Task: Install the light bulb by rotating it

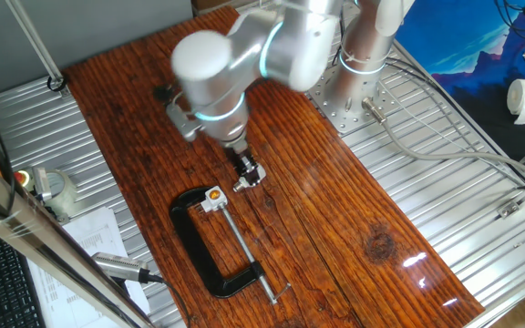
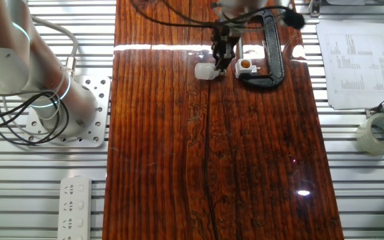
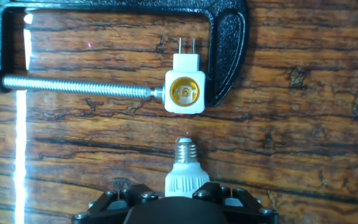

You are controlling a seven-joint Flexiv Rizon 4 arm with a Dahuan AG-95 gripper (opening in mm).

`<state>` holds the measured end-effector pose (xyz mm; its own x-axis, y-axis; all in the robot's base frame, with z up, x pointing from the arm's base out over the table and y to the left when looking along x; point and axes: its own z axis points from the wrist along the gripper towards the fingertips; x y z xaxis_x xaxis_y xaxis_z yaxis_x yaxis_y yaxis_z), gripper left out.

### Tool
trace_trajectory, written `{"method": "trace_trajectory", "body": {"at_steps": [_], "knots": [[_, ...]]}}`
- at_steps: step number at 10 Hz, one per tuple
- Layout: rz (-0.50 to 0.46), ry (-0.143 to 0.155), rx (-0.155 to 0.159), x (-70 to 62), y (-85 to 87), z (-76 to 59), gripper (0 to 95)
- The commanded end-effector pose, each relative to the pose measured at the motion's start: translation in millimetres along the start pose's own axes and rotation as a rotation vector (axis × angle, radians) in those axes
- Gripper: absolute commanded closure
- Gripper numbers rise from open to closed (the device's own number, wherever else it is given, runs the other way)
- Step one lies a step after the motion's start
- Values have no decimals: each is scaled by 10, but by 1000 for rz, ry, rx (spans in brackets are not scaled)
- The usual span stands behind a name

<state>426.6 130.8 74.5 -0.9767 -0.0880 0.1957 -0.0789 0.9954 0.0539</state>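
1. In one fixed view we see the gripper low over the wooden table, just beside the socket block. The block is pinched in the one black C-clamp. A pale speck at the fingertips is likely the light bulb, but it is too small here for us to read the grip.

2. In the other fixed view we find the light bulb as a whitish lump at the gripper, to the left of the socket block and clearly apart from it. The C-clamp wraps round the block on the table. We count one bulb, one socket, one clamp and one arm.

3. In the hand view we see the light bulb with its white body at the bottom edge, lying on the table below the gripper, and its silvery screw base pointing up at the socket block. The fingers themselves show at the bottom edge, on either side of the bulb, and we judge the jaws open above the bulb's body from the way it sits, still on the wood. The orange-ringed opening lies nearly in line with the screw base, with bare wood between the two. The C-clamp presses the block between its screw and its frame.

4. We judge the task near its start: the bulb is not yet picked up, and the insertion and all the rotating are not yet done.
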Motion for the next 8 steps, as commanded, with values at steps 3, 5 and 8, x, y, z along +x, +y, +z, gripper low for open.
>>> {"method": "trace_trajectory", "body": {"at_steps": [3, 5, 8], "knots": [[9, 91, 63, 18, -4, -5, 380], [-13, 77, 58, 25, -13, 7, 380], [-7, 60, 58, 32, -20, 17, 380]]}}
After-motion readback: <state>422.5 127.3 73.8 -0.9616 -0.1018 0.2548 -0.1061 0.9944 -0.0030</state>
